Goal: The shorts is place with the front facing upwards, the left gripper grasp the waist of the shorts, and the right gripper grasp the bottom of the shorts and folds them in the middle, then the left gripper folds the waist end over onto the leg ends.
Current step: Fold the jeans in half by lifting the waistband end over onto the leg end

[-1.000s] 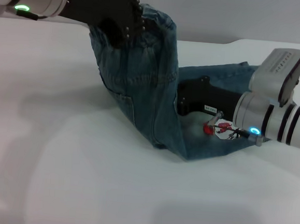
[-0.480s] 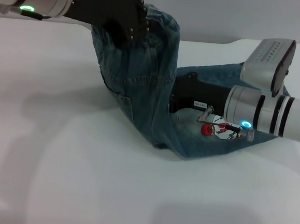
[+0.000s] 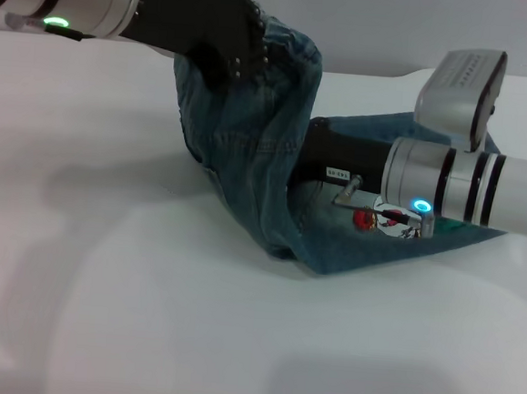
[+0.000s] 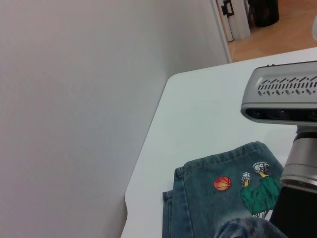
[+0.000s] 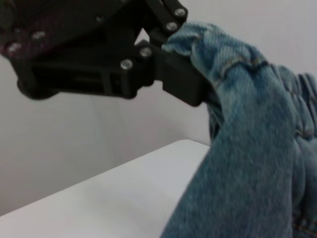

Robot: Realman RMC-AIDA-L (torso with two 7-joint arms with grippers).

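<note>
The faded blue-green shorts (image 3: 248, 159) hang from their gathered waist (image 3: 289, 44), which my left gripper (image 3: 243, 54) holds raised above the table, shut on the band. The right wrist view shows the same grip close up, with the left gripper (image 5: 163, 54) clamped on the puckered waist (image 5: 218, 44). The lower part of the shorts lies flat, showing a colourful embroidered figure (image 3: 385, 222). My right gripper (image 3: 326, 161) reaches low over that flat part, its tip hidden behind the hanging denim. The leg ends (image 4: 198, 168) lie flat on the table in the left wrist view.
The white table (image 3: 145, 315) spreads bare to the front and left of the shorts. Its far edge (image 4: 148, 144) runs close to a pale wall (image 4: 74, 99). The right arm's silver wrist with its camera block (image 3: 459, 85) sits above the flat denim.
My right arm has slid left, deeper under the hanging fold. The left gripper has carried the waist slightly to the right.
</note>
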